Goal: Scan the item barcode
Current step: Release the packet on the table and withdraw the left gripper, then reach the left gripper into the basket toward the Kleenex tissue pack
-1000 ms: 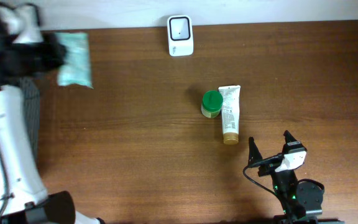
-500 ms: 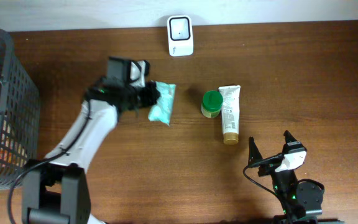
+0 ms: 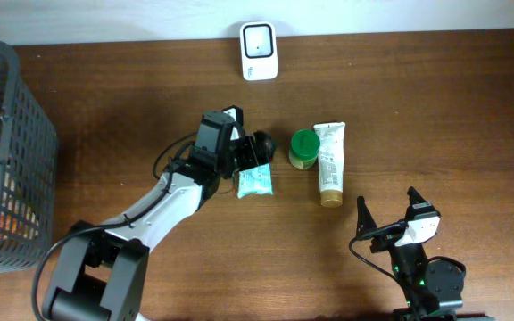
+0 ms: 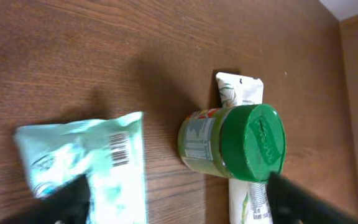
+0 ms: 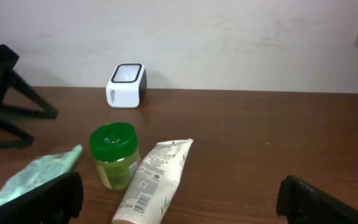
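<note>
The left gripper (image 4: 182, 202) hangs with its fingers spread wide, gripping nothing, over a teal pouch (image 4: 86, 168) that lies flat on the wooden table (image 3: 435, 98) just left of a green-lidded jar (image 4: 232, 146). The pouch shows a printed barcode (image 4: 120, 149) face up along its edge nearest the jar; its other markings are too blurred to read. Raised lettering on the jar's lid cannot be made out. A white tube (image 3: 330, 163) with a tan cap lies just beside the jar on its right, with a barcode near the cap. A white barcode scanner (image 3: 259, 51) stands well behind the jar, and a grey wire basket (image 3: 7, 152) sits far to its left. The right gripper (image 3: 388, 212), jaws wide apart and empty, rests in front of the jar to the right.
</note>
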Available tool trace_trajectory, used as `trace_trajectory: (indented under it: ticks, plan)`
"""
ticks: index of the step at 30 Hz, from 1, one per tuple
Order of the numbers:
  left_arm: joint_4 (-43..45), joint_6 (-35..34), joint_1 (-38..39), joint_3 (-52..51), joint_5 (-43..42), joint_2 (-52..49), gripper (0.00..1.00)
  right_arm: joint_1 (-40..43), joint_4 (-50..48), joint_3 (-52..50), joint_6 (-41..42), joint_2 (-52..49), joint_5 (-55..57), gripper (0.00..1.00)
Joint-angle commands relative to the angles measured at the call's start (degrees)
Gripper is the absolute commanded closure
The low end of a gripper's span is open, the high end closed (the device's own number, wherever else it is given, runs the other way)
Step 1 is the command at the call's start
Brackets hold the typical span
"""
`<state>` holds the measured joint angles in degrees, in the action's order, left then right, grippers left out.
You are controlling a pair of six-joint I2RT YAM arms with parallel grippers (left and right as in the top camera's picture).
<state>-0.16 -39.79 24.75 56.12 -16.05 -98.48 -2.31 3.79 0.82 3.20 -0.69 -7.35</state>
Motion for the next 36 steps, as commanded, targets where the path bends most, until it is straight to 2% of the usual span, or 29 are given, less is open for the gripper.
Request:
trace_trajectory:
  ticks: [1, 3, 4, 9, 12, 15, 19, 27, 32, 36]
  plan:
    - [1.7, 2.4, 0.0, -0.1, 1.9, 1.0, 0.05, -0.4, 0.0, -0.5, 0.2, 0.3, 0.3, 0.02]
    - [1.0, 7.5, -0.9, 1.0, 1.9, 2.1, 0.05, -0.4, 0.0, -0.5, 0.2, 0.3, 0.3, 0.02]
    - [-2.1, 9.2, -1.8, 2.8, 2.0, 3.1, 0.0, -0.4, 0.0, -0.5, 0.2, 0.3, 0.3, 0.02]
    - [-30.3, 21.5, -8.4, 22.6, 4.2, 4.7, 0.01, -0.4, 0.0, -0.5, 0.2, 0.3, 0.3, 0.02]
    - [-48.1, 27.8, -12.3, 38.5, 13.6, 4.7, 0.01, -0.4, 0.0, -0.5, 0.2, 0.3, 0.3, 0.02]
    - [-60.4, 28.2, -17.4, 53.1, 23.2, 4.7, 0.01, -0.4, 0.0, -0.5, 0.2, 0.3, 0.3, 0.02]
    - [-65.7, 28.1, -25.6, 60.7, 25.4, 4.7, 0.01, -0.4, 0.0, -0.5, 0.2, 0.3, 0.3, 0.02]
    - [-66.8, 22.7, -51.4, 61.2, 26.4, 3.7, 0.0, -0.4, 0.0, -0.5, 0.2, 0.3, 0.3, 0.02]
    - [-68.1, 21.3, -61.8, 61.1, 26.2, 2.3, 0.01, -0.4, 0.0, -0.5, 0.2, 0.3, 0.3, 0.02]
    - [-68.9, 20.9, -66.4, 57.6, 23.8, 1.3, 0.01, -0.4, 0.0, -0.5, 0.2, 0.3, 0.3, 0.02]
